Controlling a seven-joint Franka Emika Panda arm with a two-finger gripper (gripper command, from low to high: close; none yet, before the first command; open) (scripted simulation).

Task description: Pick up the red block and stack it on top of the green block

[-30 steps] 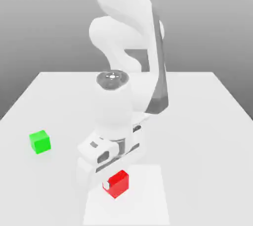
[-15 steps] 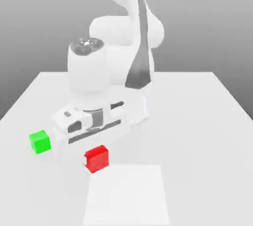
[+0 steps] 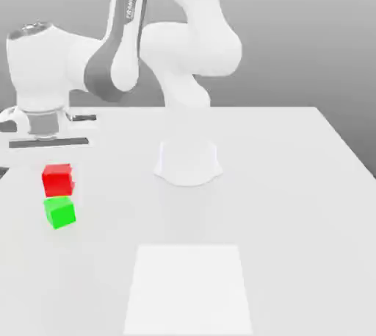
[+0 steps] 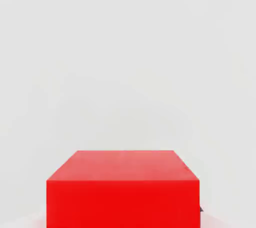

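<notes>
Exterior view — smooth bright red block (image 3: 57,179) just above matching green block (image 3: 60,212).

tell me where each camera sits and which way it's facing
Exterior view: off the arm, facing the table from its front, slightly above; shows the white arm, the red block above the green block.
Hand view: on the hand, looking past the red block to the bare table.
Shared: the red block and table.

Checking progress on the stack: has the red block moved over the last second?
Yes. The red block travelled toward the exterior view's left and now hangs just above the green block, which stayed put.
</notes>
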